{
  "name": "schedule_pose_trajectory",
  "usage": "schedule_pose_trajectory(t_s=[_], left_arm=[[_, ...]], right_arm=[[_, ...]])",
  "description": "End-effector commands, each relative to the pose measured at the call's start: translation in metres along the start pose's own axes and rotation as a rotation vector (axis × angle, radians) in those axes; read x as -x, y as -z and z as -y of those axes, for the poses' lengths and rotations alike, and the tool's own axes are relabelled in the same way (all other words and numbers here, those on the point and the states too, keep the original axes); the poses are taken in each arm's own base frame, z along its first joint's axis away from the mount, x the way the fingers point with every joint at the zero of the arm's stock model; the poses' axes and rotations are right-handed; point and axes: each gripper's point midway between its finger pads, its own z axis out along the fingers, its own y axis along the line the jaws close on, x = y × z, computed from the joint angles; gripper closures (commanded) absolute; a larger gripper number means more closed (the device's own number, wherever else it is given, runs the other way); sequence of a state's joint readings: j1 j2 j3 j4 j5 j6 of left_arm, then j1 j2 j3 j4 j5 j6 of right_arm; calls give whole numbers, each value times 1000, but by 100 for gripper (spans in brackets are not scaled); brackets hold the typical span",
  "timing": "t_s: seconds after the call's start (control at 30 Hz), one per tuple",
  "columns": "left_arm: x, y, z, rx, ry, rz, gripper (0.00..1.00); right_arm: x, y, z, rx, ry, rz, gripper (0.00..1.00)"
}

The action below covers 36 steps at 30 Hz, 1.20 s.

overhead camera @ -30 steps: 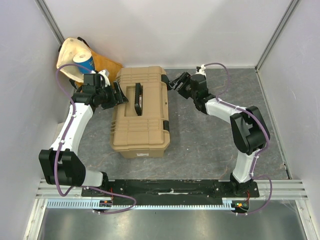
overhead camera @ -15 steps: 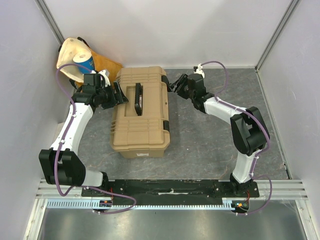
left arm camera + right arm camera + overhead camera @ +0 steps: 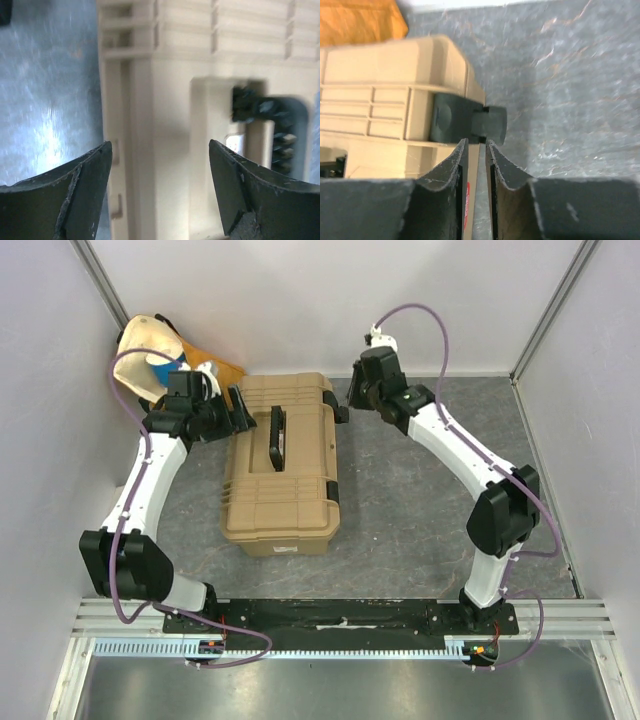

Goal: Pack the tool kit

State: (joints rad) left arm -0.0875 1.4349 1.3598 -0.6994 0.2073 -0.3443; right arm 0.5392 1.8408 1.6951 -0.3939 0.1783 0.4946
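Note:
The tan toolbox [image 3: 285, 480] lies shut on the grey mat, its black handle [image 3: 277, 438] flat on the lid. My left gripper [image 3: 238, 412] is at the box's far left side, open; in the left wrist view its empty jaws [image 3: 160, 150] frame the lid [image 3: 170, 100] and one end of the handle [image 3: 270, 112]. My right gripper [image 3: 352, 392] hangs over the box's far right corner. In the right wrist view it [image 3: 476, 142] is closed to a thin slit, empty, just short of the black latch [image 3: 465, 120]. No loose tools show.
A cream cloth bag [image 3: 150, 345] and an orange sheet [image 3: 222, 370] lie in the far left corner behind the left arm. White walls close in the back and both sides. A second black latch [image 3: 335, 492] sits on the box's right side. Bare grey mat [image 3: 420, 510] lies right of the box.
The right arm has swung up and back over the box's far right corner, and its jaws have closed almost fully. The left gripper has shifted slightly toward the back.

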Motion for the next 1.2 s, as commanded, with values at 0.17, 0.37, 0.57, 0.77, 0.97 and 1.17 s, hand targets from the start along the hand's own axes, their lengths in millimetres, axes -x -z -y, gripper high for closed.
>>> schedule_pose_trajectory(t_s=[0.17,0.37,0.57,0.77,0.97,1.17], left_arm=[[80,6,22,-50,-77,214,16],[61,-24,12,-48,-56,134,16],[35,-48,11,-100,-78,40,18],[12,-58,29,-265,-137,-52,22],[-5,-64,45,-383,-138,-107,27],[-37,-79,73,-483,-79,-182,29]], right_arm=[[10,-7,46,-216,270,-78,92],[-11,-43,54,-236,355,-134,100],[-31,-76,50,-186,393,-146,100],[-37,-98,38,-86,454,-126,100],[-62,-116,16,79,492,-179,100],[-77,-118,-13,240,416,-169,100]])
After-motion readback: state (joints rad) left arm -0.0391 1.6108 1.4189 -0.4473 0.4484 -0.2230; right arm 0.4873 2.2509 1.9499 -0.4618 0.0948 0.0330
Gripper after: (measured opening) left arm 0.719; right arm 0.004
